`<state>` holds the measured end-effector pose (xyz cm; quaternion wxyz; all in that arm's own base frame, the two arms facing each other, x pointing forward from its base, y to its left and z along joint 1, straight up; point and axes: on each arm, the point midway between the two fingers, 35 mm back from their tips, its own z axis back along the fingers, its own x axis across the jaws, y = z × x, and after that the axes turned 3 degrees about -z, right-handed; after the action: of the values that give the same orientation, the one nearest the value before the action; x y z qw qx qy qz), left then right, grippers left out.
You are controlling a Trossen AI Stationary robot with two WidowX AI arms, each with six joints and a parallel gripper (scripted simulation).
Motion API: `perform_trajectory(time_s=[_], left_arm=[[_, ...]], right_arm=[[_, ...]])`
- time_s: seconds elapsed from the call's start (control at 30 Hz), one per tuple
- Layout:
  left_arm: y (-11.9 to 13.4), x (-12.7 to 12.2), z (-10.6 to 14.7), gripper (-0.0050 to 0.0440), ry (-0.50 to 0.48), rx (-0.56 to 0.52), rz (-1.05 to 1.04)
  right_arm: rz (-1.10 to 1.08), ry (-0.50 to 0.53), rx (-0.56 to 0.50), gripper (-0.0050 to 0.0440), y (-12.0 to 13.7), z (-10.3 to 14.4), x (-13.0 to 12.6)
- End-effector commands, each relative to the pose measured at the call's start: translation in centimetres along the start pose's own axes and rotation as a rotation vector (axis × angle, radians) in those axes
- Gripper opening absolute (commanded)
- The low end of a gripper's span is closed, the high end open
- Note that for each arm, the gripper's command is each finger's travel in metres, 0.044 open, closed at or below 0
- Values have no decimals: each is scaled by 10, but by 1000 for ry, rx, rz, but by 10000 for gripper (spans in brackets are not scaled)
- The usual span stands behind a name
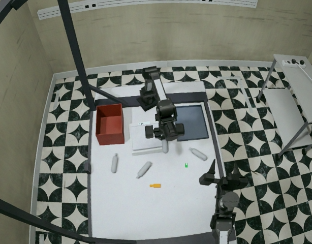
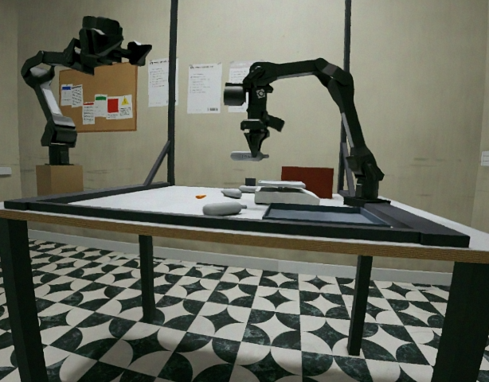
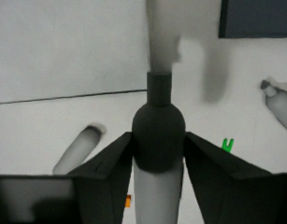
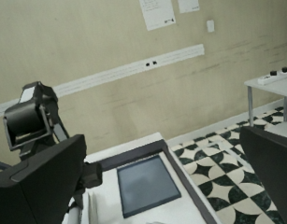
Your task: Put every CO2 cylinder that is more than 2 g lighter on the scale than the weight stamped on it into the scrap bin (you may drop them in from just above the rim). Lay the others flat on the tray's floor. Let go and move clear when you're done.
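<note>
Across the white tabletop [image 1: 132,212] [image 2: 129,201], seen from above, the red scrap bin [image 1: 110,138] [image 2: 307,181] stands at far left; a grey CO2 cylinder [image 1: 114,163] [image 2: 248,189] lies just below it, neck toward the bin's side of the table; the white scale [image 2: 286,197] [image 3: 68,51] comes next, a second cylinder [image 1: 144,170] [image 2: 231,192] [image 3: 78,150] lying slantwise below it and an orange piece [image 1: 156,185] [image 2: 201,196] [image 3: 128,201] lower still. At center, the left gripper [image 1: 164,139] [image 2: 253,155] [image 3: 157,138] grips a third cylinder [image 1: 164,147] [image 2: 240,155] [image 3: 157,196] near its neck — level and aloft, its dark print too small to read; the blue-grey tray [image 1: 191,123] [image 2: 326,216] [image 3: 260,19] [image 4: 148,184] sits to the right, no cylinder on its floor. Below the tray lie a green forked piece [image 1: 186,165] [image 3: 225,148] and a fourth cylinder [image 1: 198,154] [image 2: 222,208] [image 3: 280,108]; at far right, the right gripper [image 1: 224,161] [image 2: 148,51] [image 4: 163,137] hangs raised — fingers spread wide, grasping nothing.
</note>
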<state>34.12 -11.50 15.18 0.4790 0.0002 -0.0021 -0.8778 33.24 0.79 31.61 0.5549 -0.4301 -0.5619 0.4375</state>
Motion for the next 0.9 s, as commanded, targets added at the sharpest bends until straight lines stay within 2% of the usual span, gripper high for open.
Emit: perform_trajectory(time_s=[0.0,0.5,0.63,0.83,0.87], left_arm=[[4,-1,14,-50,7,41,19],[-1,2,16,-50,5,44,16],[-9,11,12,-50,-4,42,10],[-39,43,1,-50,-32,40,-3],[-39,43,1,-50,-32,40,-3]], right_arm=[[141,-2,-50,440,-10,14,-3],[202,-4,-73,440,-20,18,-1],[204,-39,1,440,-9,9,11],[230,-172,268,440,32,-10,59],[230,-172,268,440,32,-10,59]])
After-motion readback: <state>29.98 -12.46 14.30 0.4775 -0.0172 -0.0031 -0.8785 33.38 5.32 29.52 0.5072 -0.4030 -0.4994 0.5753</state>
